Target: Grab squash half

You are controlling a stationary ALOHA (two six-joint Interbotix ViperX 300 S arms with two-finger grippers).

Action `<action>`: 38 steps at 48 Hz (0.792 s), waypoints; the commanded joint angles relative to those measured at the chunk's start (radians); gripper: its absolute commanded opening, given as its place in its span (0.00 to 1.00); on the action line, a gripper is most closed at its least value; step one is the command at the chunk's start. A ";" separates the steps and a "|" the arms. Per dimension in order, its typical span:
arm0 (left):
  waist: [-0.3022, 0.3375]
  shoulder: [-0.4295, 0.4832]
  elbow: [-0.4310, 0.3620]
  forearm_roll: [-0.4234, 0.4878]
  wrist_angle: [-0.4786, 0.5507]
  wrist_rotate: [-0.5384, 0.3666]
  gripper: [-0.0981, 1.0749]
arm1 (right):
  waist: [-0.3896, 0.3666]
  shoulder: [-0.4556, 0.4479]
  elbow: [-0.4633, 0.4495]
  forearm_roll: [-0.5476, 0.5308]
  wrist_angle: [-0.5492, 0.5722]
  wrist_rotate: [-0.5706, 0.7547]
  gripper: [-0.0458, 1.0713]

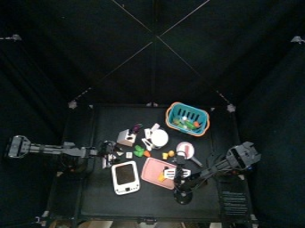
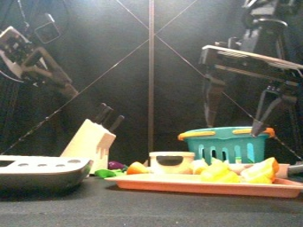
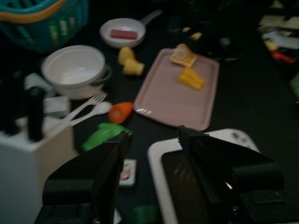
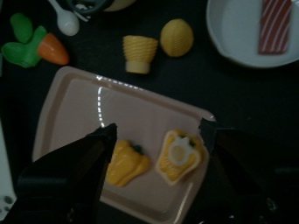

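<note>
Wide-open right gripper point(image 4: 158, 140) hovers over the pink tray point(image 4: 87, 114) near the table's front edge, holding nothing; the squash half point(image 4: 177, 157) lies on the tray between its jaws beside a pepper piece point(image 4: 126, 164). Left gripper point(image 3: 152, 166) hangs released above the scale point(image 3: 216, 188).

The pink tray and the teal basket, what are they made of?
The pink tray looks like smooth plastic: light glints off its flat, glossy top, though hard to be sure. The teal basket also looks plastic, moulded with slotted walls and a thick rim. Both seem like play-kitchen toys.
</note>
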 commanded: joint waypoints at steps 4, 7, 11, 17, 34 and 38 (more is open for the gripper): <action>-0.018 0.149 -0.112 -0.055 -0.040 0.000 0.83 | -0.063 -0.156 0.133 -0.196 -0.071 -0.008 0.97; -0.017 0.210 -0.155 -0.064 -0.067 0.000 0.83 | -0.097 -0.204 0.173 -0.290 -0.078 -0.012 0.97; -0.015 0.298 -0.212 -0.078 -0.110 -0.003 0.83 | -0.146 -0.272 0.219 -0.408 -0.094 -0.029 0.97; -0.020 0.437 -0.311 -0.167 -0.140 -0.005 0.83 | -0.219 -0.341 0.261 -0.520 -0.158 -0.075 0.97; -0.034 0.764 -0.626 -0.502 0.028 -0.005 0.83 | -0.265 -0.410 0.339 -0.545 -0.181 -0.229 0.97; -0.035 0.781 -0.653 -0.563 0.089 -0.005 0.83 | -0.267 -0.443 0.365 -0.497 -0.179 -0.261 0.97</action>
